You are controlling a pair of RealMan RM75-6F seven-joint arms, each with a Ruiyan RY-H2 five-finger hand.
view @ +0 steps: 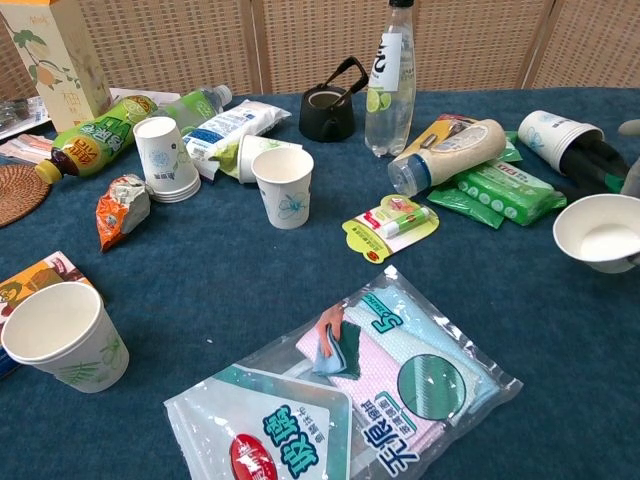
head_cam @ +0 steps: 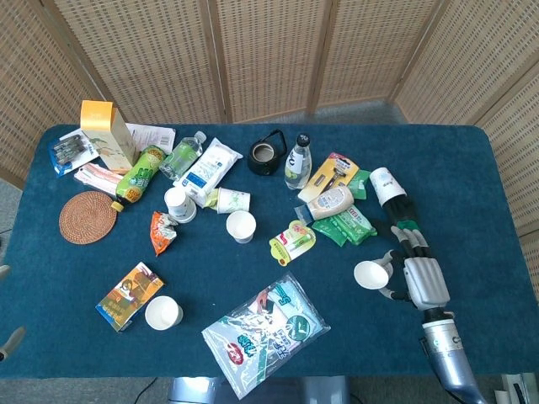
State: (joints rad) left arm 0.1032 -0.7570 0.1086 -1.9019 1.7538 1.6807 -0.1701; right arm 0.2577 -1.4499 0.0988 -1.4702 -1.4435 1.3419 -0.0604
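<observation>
- Right hand (head_cam: 418, 280) grips a white paper cup (head_cam: 370, 275), fingers wrapped round its wall; cup is tilted, mouth toward 9 o'clock, lifted off the blue table (head_cam: 253, 269), near the 4 o'clock corner.
- Left hand: only fingertips visible, at the left edge of the head view.
- To do it well, I'd say: keep the squeeze light, thin wall dents easily; level the cup before moving on.
- Crowding: green wipes pack (head_cam: 347, 225) & black-green gloves (head_cam: 408, 231) sit close at 12 o'clock of the cup.
- Open room: bare cloth at 6 o'clock, between plastic cloth pack (head_cam: 265, 331) and table's right edge.
</observation>
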